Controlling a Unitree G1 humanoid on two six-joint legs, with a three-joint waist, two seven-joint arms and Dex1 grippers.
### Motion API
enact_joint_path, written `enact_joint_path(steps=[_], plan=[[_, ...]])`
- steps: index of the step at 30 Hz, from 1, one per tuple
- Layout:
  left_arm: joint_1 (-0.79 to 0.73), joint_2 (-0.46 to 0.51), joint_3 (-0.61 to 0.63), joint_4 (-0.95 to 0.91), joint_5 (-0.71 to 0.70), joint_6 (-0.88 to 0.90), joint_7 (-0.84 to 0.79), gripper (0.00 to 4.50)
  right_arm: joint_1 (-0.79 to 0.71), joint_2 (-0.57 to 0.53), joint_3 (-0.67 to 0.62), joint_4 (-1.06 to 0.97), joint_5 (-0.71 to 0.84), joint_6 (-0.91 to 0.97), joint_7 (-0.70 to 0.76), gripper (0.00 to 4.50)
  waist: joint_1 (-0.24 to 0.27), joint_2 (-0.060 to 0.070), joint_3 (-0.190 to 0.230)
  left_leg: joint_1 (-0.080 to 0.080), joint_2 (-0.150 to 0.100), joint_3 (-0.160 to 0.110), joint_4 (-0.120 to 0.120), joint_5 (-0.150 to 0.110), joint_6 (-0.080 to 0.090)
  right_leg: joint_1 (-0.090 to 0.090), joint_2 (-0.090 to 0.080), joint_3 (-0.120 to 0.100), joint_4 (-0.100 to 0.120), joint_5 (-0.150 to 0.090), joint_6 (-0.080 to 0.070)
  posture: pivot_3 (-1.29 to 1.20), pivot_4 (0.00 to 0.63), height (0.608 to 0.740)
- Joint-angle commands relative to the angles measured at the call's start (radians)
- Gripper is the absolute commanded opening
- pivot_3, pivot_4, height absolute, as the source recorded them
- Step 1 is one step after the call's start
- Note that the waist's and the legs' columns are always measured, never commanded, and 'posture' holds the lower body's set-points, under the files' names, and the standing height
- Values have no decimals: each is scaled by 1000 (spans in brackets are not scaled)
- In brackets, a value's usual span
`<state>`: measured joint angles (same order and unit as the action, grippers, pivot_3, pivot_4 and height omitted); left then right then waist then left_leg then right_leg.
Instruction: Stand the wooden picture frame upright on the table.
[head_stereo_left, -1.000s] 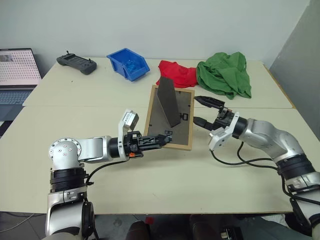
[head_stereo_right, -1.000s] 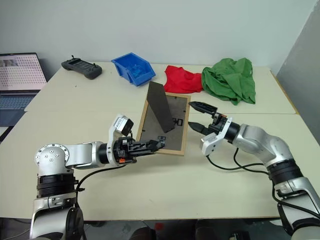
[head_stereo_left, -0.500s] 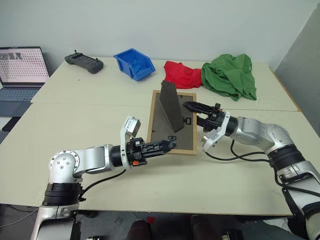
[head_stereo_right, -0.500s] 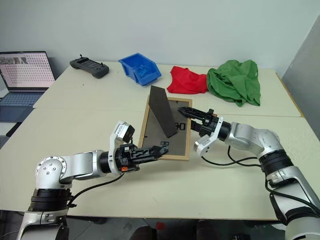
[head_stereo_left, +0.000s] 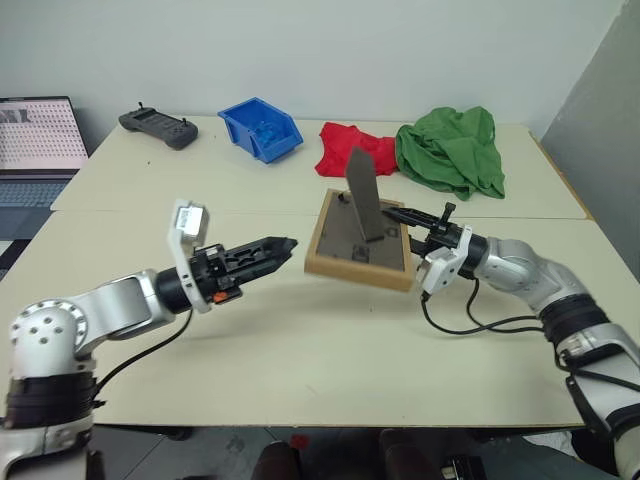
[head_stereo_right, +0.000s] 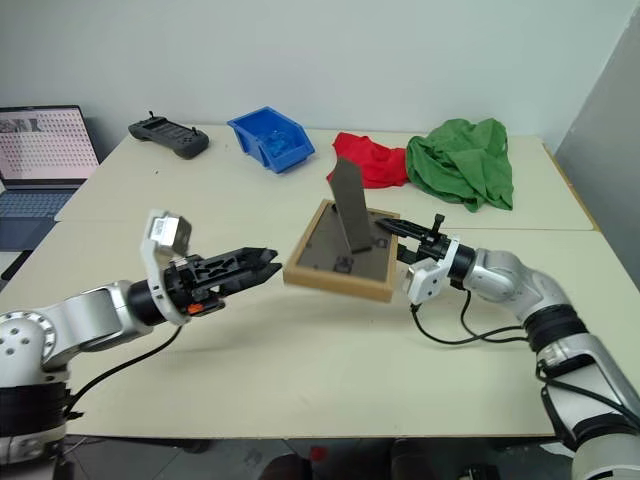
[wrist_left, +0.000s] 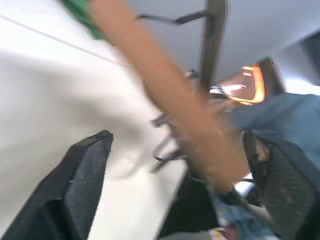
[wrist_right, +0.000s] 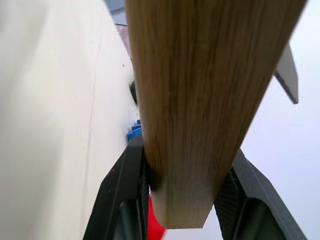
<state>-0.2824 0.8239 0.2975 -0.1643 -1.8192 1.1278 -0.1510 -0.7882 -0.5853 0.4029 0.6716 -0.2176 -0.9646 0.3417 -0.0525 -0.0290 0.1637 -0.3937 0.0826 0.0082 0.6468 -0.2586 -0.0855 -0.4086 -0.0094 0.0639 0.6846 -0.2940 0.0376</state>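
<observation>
The wooden picture frame (head_stereo_left: 357, 245), smooth light-grained border, brown back up with its dark stand (head_stereo_left: 364, 193) raised, seems lifted off the matte cream table (head_stereo_left: 300, 360). The right gripper (head_stereo_left: 403, 218) clamps its edge; the left gripper (head_stereo_right: 262, 263) stands open, empty, apart

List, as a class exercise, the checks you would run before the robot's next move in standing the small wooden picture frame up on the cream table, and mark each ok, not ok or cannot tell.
1. Right gripper clamps the light wood-bordered picture frame by its edge: ok.
2. Left gripper open, apart from the frame: ok.
3. Dark fold-out stand swung out from the brown back: ok.
4. Frame upright on the pale cream table: not ok, held tilted, back upward.
5. Stand locked: cannot tell.
6. Red cloth and green cloth lie beyond the frame: ok.
</observation>
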Motion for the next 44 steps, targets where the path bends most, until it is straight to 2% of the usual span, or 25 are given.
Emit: enact_joint_path(steps=[1, 5, 7, 11, 14, 17, 19, 21, 26, 31, 36, 40, 44], plan=[[85, 39, -19, -285, 415, -152, -8, 4500, 4, 163, -78, -59, 462, 501, 412, 1311, -3, 1, 1, 1, 0, -1, 0, 0, 0, 1, 0, -1, 0, 0, 0, 0, 150, 740], [140, -37, -136, -432, 720, -322, -18, 4500, -53, 270, -141, -14, 586, 893, 536, 1311, 15, 3, 2, 2, -1, -1, 0, 0, 0, 3, 0, -4, 0, 0, 0, 0, 150, 740], [172, -63, -213, -469, 861, -383, -35, 4500, -93, 310, -175, 57, 596, 1008, 542, 1311, 23, 3, 2, 2, -1, -1, 0, 0, 0, 3, 0, -5, -1, 0, 0, 0, 150, 740], [252, -127, -270, -475, 1026, -486, -62, 4500, -133, 343, -209, 169, 547, 1081, 546, 1311, 27, 3, 2, 1, -1, 0, 0, -1, 1, 2, 0, -5, -2, 0, 0, 0, 150, 740], [295, -156, -276, -459, 1093, -527, -96, 4500, -138, 356, -215, 208, 503, 1086, 546, 1311, 25, 3, 2, 0, -1, 0, -1, -3, 4, 1, 0, -6, -3, 0, 0, 0, 150, 740], [305, -182, -265, -440, 1128, -541, -118, 4500, -131, 366, -223, 218, 470, 1078, 537, 1311, 25, 3, 1, 0, -1, 0, -1, -3, 5, 1, 0, -5, -2, 0, 0, 0, 150, 740], [299, -194, -255, -423, 1139, -541, -134, 4500, -123, 371, -230, 212, 454, 1076, 528, 2011, 24, 3, 1, 1, -1, 0, -1, -3, 5, 2, 0, -5, -2, 0, 0, 0, 150, 740], [279, -210, -242, -404, 1136, -533, -144, 4500, -116, 372, -240, 198, 443, 1080, 522, 2323, 24, 3, 1, 1, -1, 0, -1, -3, 5, 2, 1, -5, -2, 0, 0, 0, 150, 740], [223, -213, -218, -341, 1151, -529, -187, 4500, -79, 350, -263, 134, 421, 1106, 500, 3570, 22, 3, 1, 0, -1, -1, -1, -3, 5, 2, 1, -6, -2, 0, 0, 0, 150, 740], [158, -185, -184, -260, 1163, -519, -252, 4500, 18, 266, -292, -54, 435, 1213, 516, 4492, 26, 3, 1, 0, -1, -1, -1, -3, 5, 2, 1, -7, -2, 0, 0, 0, 150, 740], [66, -101, -121, -169, 1133, -452, -343, 4500, 191, 87, -319, -417, 461, 1350, 568, 4492, 28, 4, 2, -2, -1, -4, -1, -3, 5, 2, 0, -9, -3, 0, 0, 0, 150, 740], [-33, 18, -70, -50, 1106, -392, -476, 4500, 261, -35, -397, -736, 637, 1576, 636, 4492, 20, 5, 3, -4, -1, -7, 0, -3, 5, 1, 1, -14, -3, 0, 0, 0, 150, 740], [-155, 114, -62, 70, 1083, -338, -616, 4500, 252, -100, -456, -890, 769, 1731, 651, 4492, 11, 6, 3, -2, 0, -9, -1, -3, 6, 2, 3, -14, -2, 0, -1, 0, 150, 740]])
